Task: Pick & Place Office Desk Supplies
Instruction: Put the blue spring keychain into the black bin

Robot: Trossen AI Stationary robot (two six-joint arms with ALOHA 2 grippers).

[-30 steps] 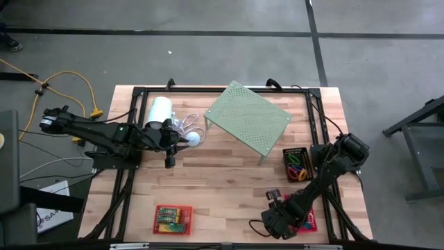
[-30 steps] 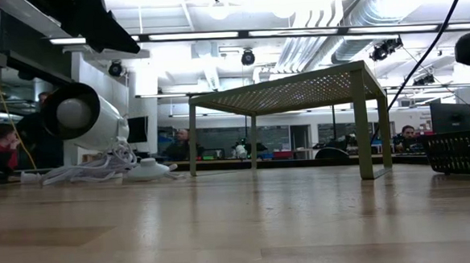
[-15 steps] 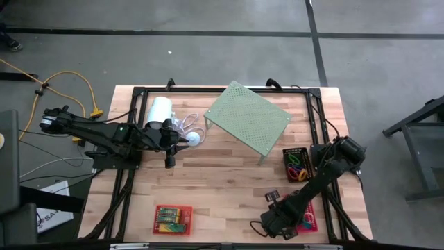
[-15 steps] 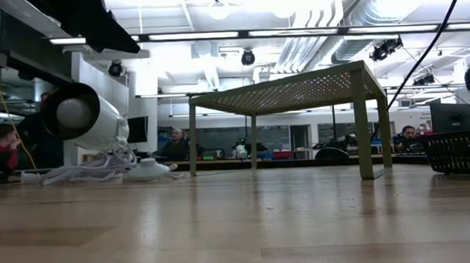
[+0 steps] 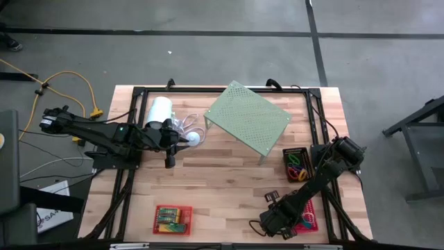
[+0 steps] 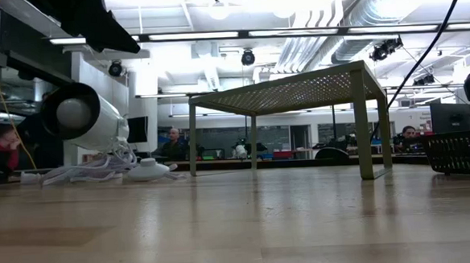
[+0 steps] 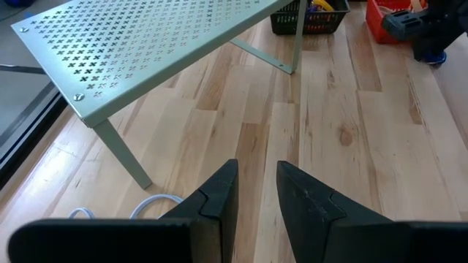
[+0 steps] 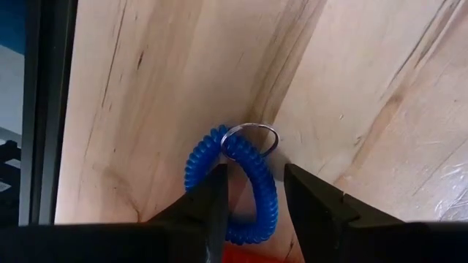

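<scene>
The right pincer (image 8: pixel 248 212), fingers partly open, hangs directly over the blue coil keyring (image 8: pixel 252 183) lying on the bench (image 8: pixel 146 88), its loop running between them.

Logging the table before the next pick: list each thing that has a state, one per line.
Left gripper: open a little, empty, by the white cylinder.
Right gripper: open, straddling the blue coiled key ring.
Pale green perforated shelf: upright.
Black mesh basket: upright, holding colourful bits.
Red mesh basket: upright, holding green-white boxes.
</scene>
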